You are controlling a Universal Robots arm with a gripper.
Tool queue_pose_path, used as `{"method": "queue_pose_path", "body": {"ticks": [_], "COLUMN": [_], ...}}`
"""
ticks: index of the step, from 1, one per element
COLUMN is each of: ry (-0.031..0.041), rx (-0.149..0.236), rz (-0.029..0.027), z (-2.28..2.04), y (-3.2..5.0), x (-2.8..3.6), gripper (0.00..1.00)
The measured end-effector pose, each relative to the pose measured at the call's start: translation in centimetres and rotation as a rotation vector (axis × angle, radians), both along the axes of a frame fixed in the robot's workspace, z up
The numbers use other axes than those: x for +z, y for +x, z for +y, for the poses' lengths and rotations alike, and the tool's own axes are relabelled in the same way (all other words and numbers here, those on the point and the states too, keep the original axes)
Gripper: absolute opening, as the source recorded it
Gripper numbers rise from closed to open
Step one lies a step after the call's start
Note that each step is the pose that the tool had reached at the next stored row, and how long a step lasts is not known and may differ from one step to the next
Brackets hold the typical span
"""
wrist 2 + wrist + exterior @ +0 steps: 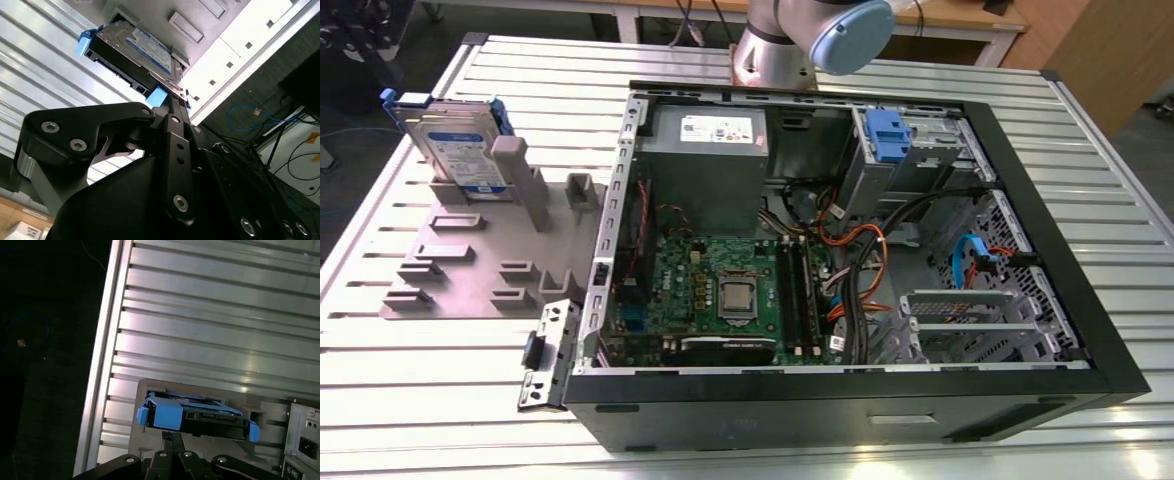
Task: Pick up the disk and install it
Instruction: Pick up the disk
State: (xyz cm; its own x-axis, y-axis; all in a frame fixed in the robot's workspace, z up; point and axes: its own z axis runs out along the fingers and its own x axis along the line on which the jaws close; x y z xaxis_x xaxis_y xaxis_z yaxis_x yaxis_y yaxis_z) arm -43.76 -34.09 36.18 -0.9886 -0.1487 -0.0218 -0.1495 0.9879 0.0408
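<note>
A silver table [414, 390] of ribbed aluminium slats carries everything; its bare slats also show in both wrist views [35, 65] [225, 315]. Toward the exterior view's left, a flat grey fixture plate [460, 275] with raised blocks and slots lies directly on the slats. Just beside it, on the exterior view's right, rests an open black computer case [854, 405]. Behind the case the robot arm's base [767, 60] seems to stand on the table, its foot hidden

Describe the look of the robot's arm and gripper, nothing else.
The arm is a silver-grey metal tube with a rounded pale blue joint cap. The gripper is matte black, built of angular bolted links with silver screw heads.
</note>
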Motion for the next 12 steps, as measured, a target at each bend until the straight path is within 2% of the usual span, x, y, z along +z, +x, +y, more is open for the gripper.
{"method": "queue_pose_path", "body": {"ticks": [6, 12], "ry": [0.0, 0.0], "rx": [0.093, 0.097], "rz": [0.0, 0.0], "z": [0.0, 0.0], "y": [0.0, 0.0], "x": [0.0, 0.0], "gripper": [0.11, 0.11]}}
